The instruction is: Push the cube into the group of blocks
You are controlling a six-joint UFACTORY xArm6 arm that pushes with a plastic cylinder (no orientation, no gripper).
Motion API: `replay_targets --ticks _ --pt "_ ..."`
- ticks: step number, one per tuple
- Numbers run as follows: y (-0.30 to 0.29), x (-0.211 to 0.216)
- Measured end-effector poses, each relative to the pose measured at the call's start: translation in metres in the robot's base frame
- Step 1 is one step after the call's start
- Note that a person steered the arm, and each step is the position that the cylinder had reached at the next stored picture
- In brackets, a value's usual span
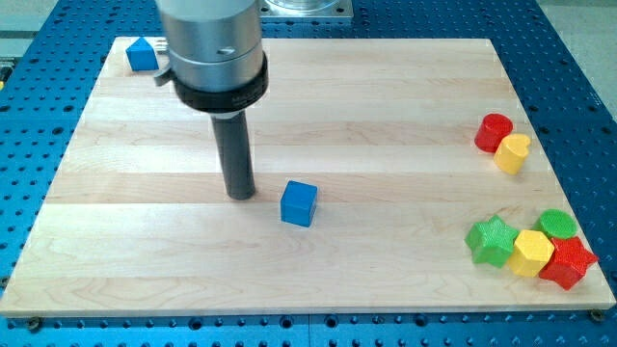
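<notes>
A blue cube sits on the wooden board a little left of centre. My tip rests on the board just to the cube's left, a small gap apart. At the view's lower right is a group of blocks: a green star, a yellow block, a green block and a red star, all touching or nearly so.
A red block and a yellow block touch each other at the right edge, above the group. A blue house-shaped block stands at the board's top left corner, beside the arm's body.
</notes>
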State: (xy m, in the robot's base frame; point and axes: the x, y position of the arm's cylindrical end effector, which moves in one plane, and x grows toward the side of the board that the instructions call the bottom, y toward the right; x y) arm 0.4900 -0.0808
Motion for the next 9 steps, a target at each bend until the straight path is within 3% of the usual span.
replay_targets --ticks 3,4,5,6,7,8,9 --pt "0.150 0.005" --pt "0.160 0.006" --pt "0.119 -0.015" --pt "0.042 -0.020" --pt "0.012 0.005" --pt "0.071 0.057" --pt "0.107 0.060"
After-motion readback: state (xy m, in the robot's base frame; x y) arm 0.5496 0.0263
